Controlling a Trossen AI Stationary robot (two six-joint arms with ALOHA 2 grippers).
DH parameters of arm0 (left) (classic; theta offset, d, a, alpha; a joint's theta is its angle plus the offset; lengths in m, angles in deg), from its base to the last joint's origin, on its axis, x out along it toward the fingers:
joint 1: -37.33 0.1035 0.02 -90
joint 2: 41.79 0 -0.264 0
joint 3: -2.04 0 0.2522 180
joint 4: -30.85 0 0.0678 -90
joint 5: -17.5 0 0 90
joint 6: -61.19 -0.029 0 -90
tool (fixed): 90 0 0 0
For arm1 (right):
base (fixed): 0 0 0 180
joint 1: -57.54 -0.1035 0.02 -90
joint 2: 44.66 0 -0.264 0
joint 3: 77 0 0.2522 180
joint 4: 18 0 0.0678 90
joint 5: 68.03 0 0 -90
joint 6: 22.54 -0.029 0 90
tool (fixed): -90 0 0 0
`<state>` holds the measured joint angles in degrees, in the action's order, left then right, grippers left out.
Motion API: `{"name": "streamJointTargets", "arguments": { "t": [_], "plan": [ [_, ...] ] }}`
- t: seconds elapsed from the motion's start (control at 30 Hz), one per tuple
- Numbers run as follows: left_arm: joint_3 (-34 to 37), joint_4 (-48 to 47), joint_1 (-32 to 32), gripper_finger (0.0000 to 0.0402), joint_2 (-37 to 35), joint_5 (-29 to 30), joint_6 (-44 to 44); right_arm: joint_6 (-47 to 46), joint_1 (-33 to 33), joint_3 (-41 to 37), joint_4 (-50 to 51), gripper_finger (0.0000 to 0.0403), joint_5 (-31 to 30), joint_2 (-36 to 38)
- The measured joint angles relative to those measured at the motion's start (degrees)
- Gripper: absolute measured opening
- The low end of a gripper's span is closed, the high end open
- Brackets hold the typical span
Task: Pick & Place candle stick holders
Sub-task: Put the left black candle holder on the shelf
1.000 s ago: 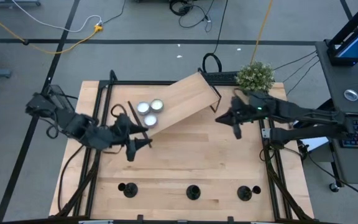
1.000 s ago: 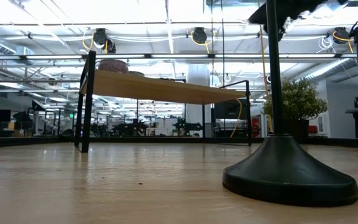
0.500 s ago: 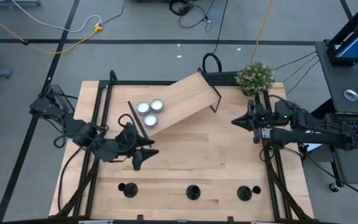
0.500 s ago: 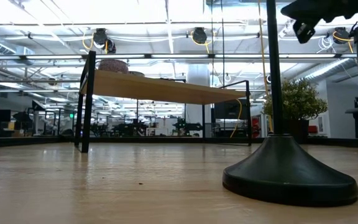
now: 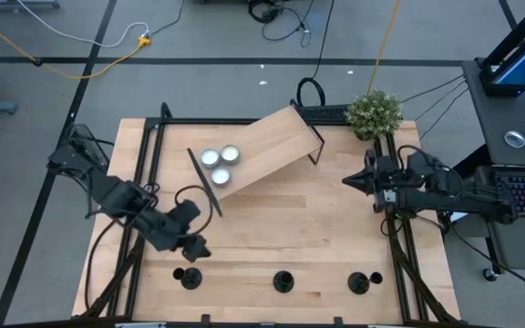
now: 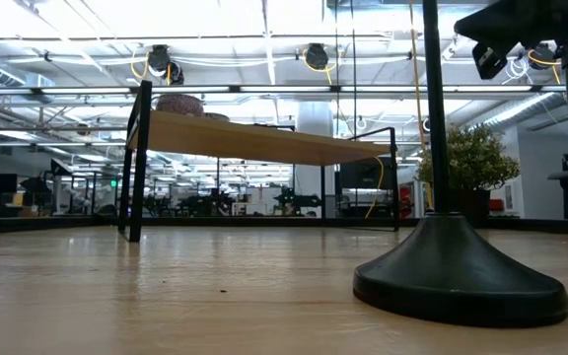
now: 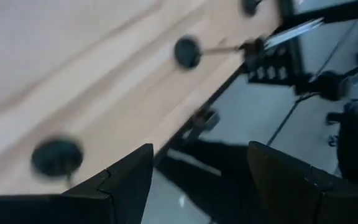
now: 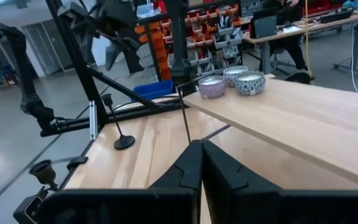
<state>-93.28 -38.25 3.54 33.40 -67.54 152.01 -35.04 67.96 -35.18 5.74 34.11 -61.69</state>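
Observation:
Three black candle stick holders stand on their round bases in a row along the table's near edge: left (image 5: 188,277), middle (image 5: 283,281), right (image 5: 361,283). My left gripper (image 5: 194,246) is open and empty, just above and to the far side of the left holder. Its wrist view (image 7: 199,147) shows that holder's base (image 7: 56,157) and the middle one (image 7: 187,51) beyond it. My right gripper (image 5: 348,182) is shut and empty near the table's right side, pointing left (image 8: 199,144). One holder's base stands in the right foreground of the low view (image 6: 461,271).
A slanted wooden shelf on black legs (image 5: 267,146) stands at the table's far middle, with three small patterned bowls (image 5: 219,162) on its left end. A potted plant (image 5: 374,111) sits at the far right corner. Bare tabletop (image 5: 281,228) lies between the shelf and the holders.
My left gripper has gone toward the table's near edge and down toward the left holder. My right arm has drawn back toward the table's right edge, mostly in the first half second. The holders have stayed in place.

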Motion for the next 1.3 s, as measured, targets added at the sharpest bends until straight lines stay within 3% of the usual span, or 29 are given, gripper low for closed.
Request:
{"name": "streamJointTargets", "arguments": {
  "t": [0.27,0.4,0.93,1.3],
  "plan": [
    [-1.8,-13.5,-6.7,0.0266,2.9,-8.9,17.5,-0.3,0.0,-0.8,-1.9,0.0000,0.0,0.0],
    [-1.8,-16.2,-9.9,0.0266,5.4,-11.5,21.7,-0.3,0.0,-0.8,-2.1,0.0000,0.0,0.0],
    [-0.6,-19.8,-11.0,0.0266,9.1,-11.6,21.4,-0.3,0.0,-0.8,-2.1,0.0000,0.0,0.0],
    [5.7,-16.2,-11.0,0.0266,9.1,-14.1,22.3,-0.3,0.0,-0.8,-2.0,0.0000,0.0,0.0]
  ]
}}
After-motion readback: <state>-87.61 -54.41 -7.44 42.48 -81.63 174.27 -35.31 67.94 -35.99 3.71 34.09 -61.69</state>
